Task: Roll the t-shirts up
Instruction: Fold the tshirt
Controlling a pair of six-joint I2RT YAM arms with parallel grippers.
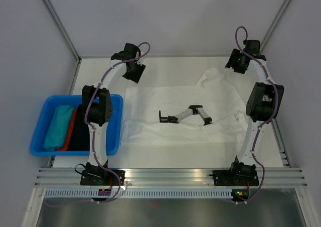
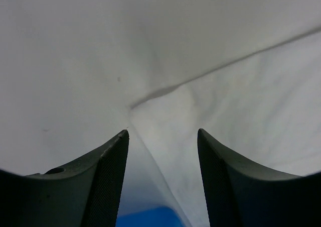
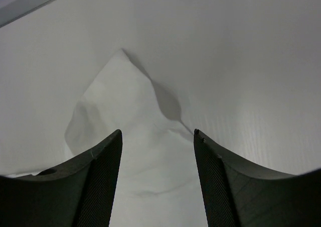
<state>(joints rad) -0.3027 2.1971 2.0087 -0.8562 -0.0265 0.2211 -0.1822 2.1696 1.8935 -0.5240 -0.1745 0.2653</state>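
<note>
A white t-shirt (image 1: 150, 106) with a black and grey print (image 1: 186, 114) lies spread flat on the table. My left gripper (image 1: 135, 74) hovers over its far left corner, open; in the left wrist view the fingers (image 2: 163, 132) straddle the shirt's edge (image 2: 241, 96) without holding it. Over the far right sleeve, my right gripper (image 1: 235, 65) is open too. The right wrist view shows its fingers (image 3: 158, 131) apart above a peaked fold of white cloth (image 3: 120, 101). Teal (image 1: 57, 126), red (image 1: 70, 131) and black (image 1: 79, 132) t-shirt rolls lie in a bin.
The blue bin (image 1: 40, 117) holding the rolls stands at the table's left edge, beside the left arm; a sliver of it shows in the left wrist view (image 2: 150, 218). Metal frame posts and grey walls enclose the white table (image 1: 170, 66).
</note>
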